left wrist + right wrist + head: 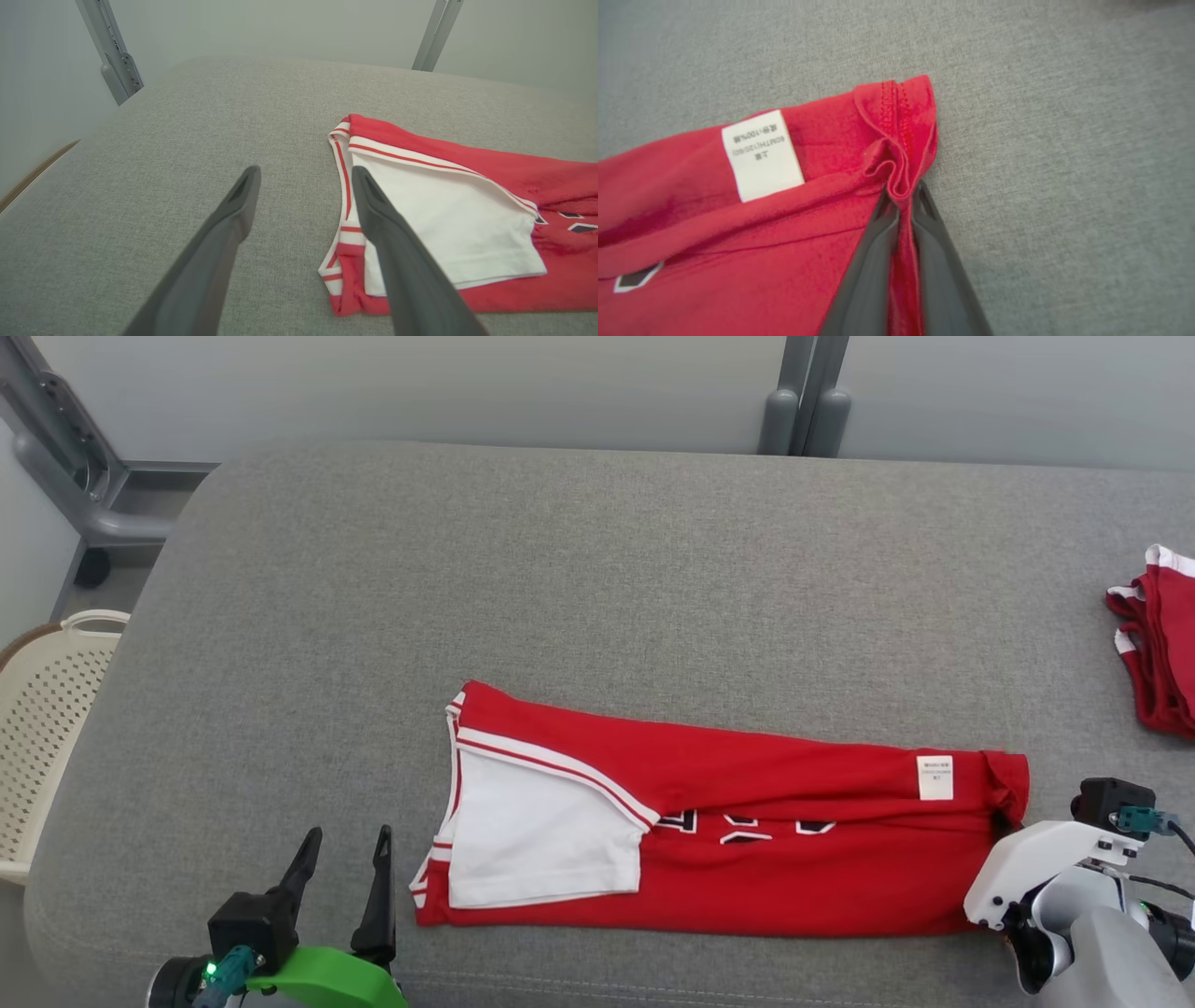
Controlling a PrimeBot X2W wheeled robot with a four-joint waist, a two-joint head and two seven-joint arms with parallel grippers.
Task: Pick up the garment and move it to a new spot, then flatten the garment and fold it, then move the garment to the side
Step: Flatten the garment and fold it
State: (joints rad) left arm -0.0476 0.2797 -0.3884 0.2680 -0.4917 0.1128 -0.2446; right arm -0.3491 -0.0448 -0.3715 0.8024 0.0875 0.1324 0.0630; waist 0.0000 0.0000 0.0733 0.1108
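Grey tabletop [597, 569] carries the shirt [747, 840] as a long strip lying left to right before me, my right tool [903, 195] pinching its right-end hem and my left tool [347, 845] spread just beside its left end, not touching it yet.

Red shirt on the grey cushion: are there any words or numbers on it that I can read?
"100%": on the white tag sewn to the red shirt, upside down in the right wrist view.
Rest of the tag's print: too small and blurred to read.
Dark letters with white edges on the shirt's front: mostly hidden under a fold, not readable.
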